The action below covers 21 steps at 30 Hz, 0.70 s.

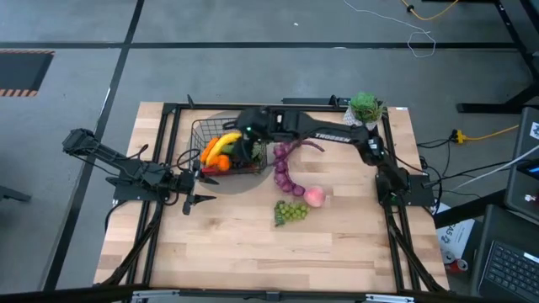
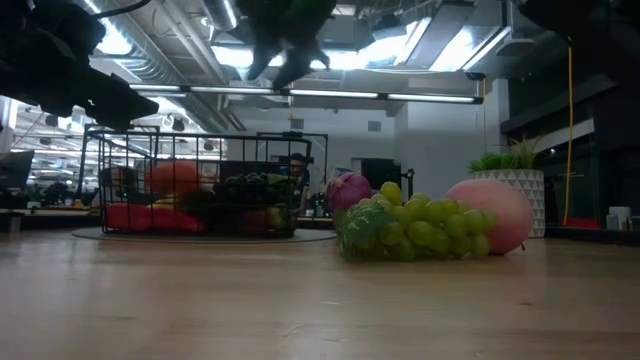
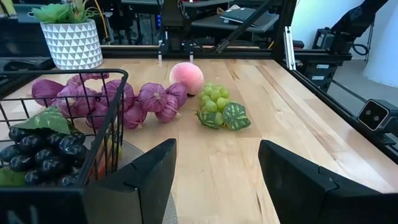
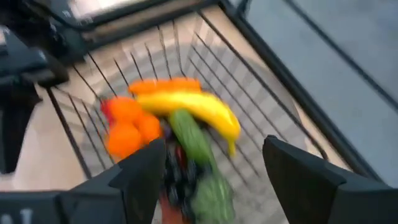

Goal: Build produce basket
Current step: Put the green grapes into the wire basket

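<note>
The black wire basket (image 1: 202,128) stands on a round mat at the table's far left. It holds a yellow banana (image 4: 199,106), a cucumber (image 4: 189,134), orange pieces (image 4: 127,127) and dark grapes (image 3: 37,152). My right gripper (image 4: 211,180) hovers open and empty above the basket (image 4: 249,81), pointing down. My left gripper (image 3: 214,180) is open and empty, low beside the basket's near left corner. The purple string of bulbs (image 1: 284,168), the pink peach (image 1: 314,197) and the green grapes (image 1: 290,212) lie on the table right of the basket.
A white pot with a green plant (image 1: 365,107) stands at the far right corner. A black frame (image 1: 160,168) runs around the tabletop. Bare wood (image 1: 253,252) lies toward the near edge. The low view shows the green grapes (image 2: 400,230) and peach (image 2: 490,215) close to the camera.
</note>
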Motion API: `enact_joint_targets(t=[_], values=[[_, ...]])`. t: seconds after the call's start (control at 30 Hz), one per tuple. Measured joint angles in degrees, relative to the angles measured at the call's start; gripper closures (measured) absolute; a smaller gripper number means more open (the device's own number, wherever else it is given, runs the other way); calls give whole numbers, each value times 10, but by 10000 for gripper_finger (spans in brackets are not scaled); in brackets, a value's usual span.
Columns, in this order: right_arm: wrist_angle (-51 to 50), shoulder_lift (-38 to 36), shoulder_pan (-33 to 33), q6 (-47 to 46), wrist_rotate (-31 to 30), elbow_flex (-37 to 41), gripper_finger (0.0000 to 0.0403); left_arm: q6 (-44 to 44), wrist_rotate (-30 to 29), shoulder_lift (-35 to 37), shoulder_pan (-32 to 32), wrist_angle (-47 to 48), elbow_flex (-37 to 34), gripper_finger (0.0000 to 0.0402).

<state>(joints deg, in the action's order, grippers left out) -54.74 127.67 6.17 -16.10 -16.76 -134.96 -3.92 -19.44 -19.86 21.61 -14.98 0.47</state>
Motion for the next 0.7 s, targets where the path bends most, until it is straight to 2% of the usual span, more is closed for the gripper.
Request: enact_joint_targets(t=[0.17,0.37,0.53,0.63,0.7], values=[[-108,-38,0,-60,0,0,143,0,0,0,0,0,0,177],[-194,-91,-15,-71,-1,-1,156,0,0,0,0,0,0,177],[-349,-125,-33,-125,-1,-1,169,0,0,0,0,0,0,177],[-342,-145,-47,-137,6,23,176,0,0,0,0,0,0,177],[-339,-151,-60,-137,34,31,179,0,0,0,0,1,0,177]])
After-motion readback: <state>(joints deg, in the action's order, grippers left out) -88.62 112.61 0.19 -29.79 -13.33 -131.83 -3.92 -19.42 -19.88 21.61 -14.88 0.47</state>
